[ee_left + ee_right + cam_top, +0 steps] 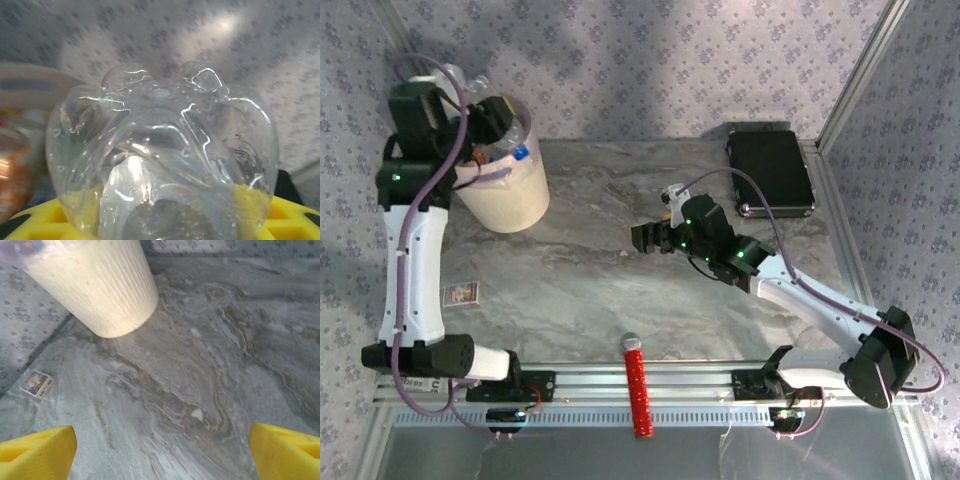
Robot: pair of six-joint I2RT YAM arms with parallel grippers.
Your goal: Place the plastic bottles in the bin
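Judging from the top view, little is left — the counter (620,290) carries a red cylinder (637,385), a black case (770,170) and a small card (460,293), while plastic bottles (518,152) sit inside the bin (510,200) and the left tool (498,118) hangs over its rim. Left wrist: a clear bottle (160,150) sits clamped between the yellow fingers (45,222), not yet dropped — seemingly the last one. Right wrist: the right tool (160,452) stands wide and empty above bare counter, the bin's wall beyond.

Open table (620,270) centre, bin (515,200) far left, black case (770,170) far right
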